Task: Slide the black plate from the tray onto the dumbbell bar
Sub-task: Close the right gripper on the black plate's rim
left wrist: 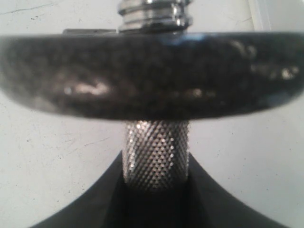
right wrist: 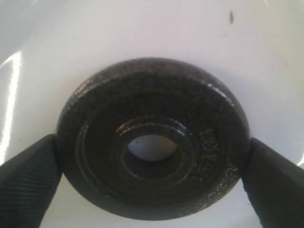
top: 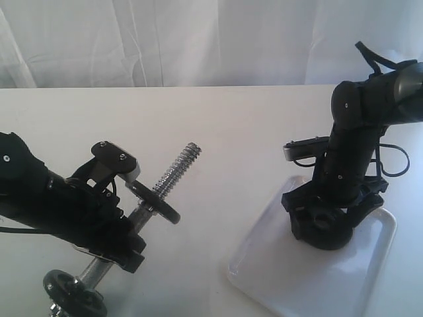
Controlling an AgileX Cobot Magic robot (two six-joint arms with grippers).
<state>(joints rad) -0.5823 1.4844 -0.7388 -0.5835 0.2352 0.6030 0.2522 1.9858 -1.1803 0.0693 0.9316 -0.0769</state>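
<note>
Exterior – left gripper clamps dumbbell bar, free threaded end pointing up and slightly right; right gripper down in tray. Left wrist – knurled middle held, disc on bar. Right wrist – fingers pinch black plate, flat on tray

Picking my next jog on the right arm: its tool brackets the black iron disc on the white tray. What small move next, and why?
Probably a short straight lift. The right tool seems closed on the matte-black iron plate, which lies on the glossy white tray. The left tool holds the chrome dumbbell bar tilted up, threaded end free.
</note>
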